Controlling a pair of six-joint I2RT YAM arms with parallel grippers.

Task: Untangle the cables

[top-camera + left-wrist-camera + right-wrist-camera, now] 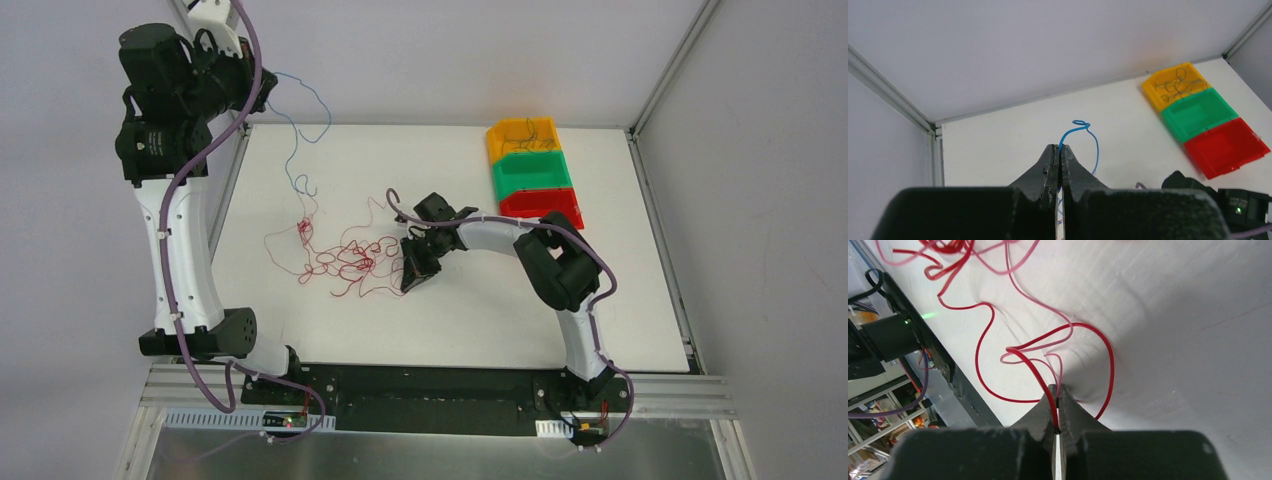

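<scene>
A tangle of thin red cables point(345, 262) lies left of centre on the white table point(480, 320). A light blue cable point(290, 150) rises from the tangle to my left gripper point(263, 93), held high over the table's far left corner. In the left wrist view that gripper point(1059, 148) is shut on the blue cable point(1096, 150), which curls out past the tips. My right gripper point(408, 285) is down at the tangle's right edge. The right wrist view shows this gripper point(1058, 388) shut on a red cable point(1110, 360) that loops on the table.
Three bins stand in a row at the far right: yellow point(522, 135) with dark wires in it, green point(530, 172) and red point(540, 205). Enclosure walls and metal rails point(660, 70) border the table. Purple hoses point(190, 170) run along both arms.
</scene>
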